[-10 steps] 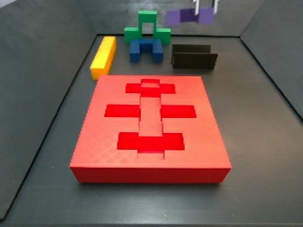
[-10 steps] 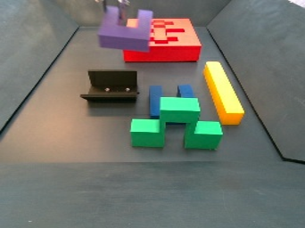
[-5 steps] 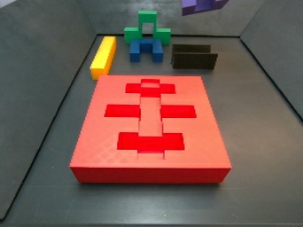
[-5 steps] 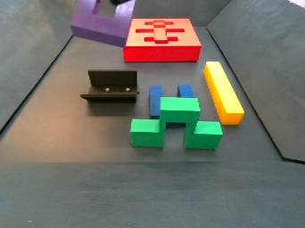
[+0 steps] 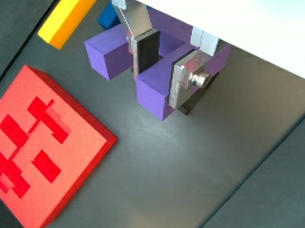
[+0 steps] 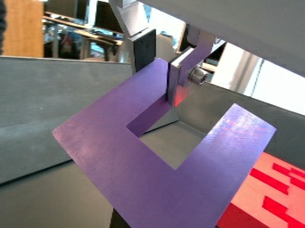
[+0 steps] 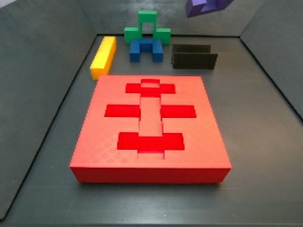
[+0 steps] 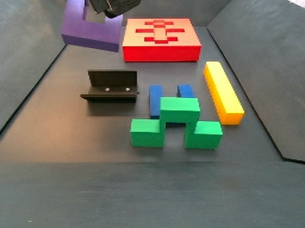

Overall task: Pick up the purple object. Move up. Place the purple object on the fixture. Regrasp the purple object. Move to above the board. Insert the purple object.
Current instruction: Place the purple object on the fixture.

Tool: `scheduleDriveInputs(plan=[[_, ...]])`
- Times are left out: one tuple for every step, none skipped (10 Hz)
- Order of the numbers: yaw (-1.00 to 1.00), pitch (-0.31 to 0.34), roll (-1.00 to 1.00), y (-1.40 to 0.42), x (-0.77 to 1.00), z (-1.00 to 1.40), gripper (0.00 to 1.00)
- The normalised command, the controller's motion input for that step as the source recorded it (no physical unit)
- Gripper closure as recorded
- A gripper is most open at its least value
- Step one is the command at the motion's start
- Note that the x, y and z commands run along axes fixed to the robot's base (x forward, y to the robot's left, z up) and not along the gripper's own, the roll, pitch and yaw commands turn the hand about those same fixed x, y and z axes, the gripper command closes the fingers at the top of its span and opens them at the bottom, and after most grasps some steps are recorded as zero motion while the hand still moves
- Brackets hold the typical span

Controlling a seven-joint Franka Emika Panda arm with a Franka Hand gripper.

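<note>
- Only the wrist views show the pincer [image 5: 165,64] clearly. Its flat silver fingers [image 5: 188,83] are closed on the purple object [image 5: 141,64], clamping one prong between their dark pads.
- In a wrist view the purple object [image 6: 167,147] fills most of the picture, its U-shaped notch facing the camera, with the pincer [image 6: 167,64] gripping one prong.
- In a side view only a corner of the purple object [image 7: 208,6] shows at the top edge, high above the fixture [image 7: 194,58].
- In a side view the purple object [image 8: 91,29] hangs in the air near the top, with a dark part of the pincer [image 8: 110,7] just above it. It is beside the board [image 8: 163,40] and above the worktop [image 8: 71,134].
- Both side views show the fixture [image 8: 113,86] standing bare, with nothing on it.
- Both side views also show a yellow bar [image 8: 223,90], a green block [image 8: 177,122] and a blue block [image 8: 167,95] resting on the worktop.
- The red board [image 5: 42,142] lies flat below the pincer in a wrist view.
</note>
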Motion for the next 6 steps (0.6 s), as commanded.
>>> scheduleDriveInputs(plan=[[0.03, 0.269, -0.34, 0.2, 0.28, -0.4, 1.0], [0.0, 0.357, -0.43, 0.27, 0.24, -0.6, 1.0], [-0.07, 0.286, -0.47, 0.22, 0.04, -0.6, 1.0], [-0.36, 0.649, -0.31, 0.01, 0.01, -0.42, 1.0], [-0.67, 0.714, -0.21, -0.03, 0.0, -0.29, 1.0], [-0.55, 0.44, -0.19, 0.0, 0.05, -0.26, 1.0]])
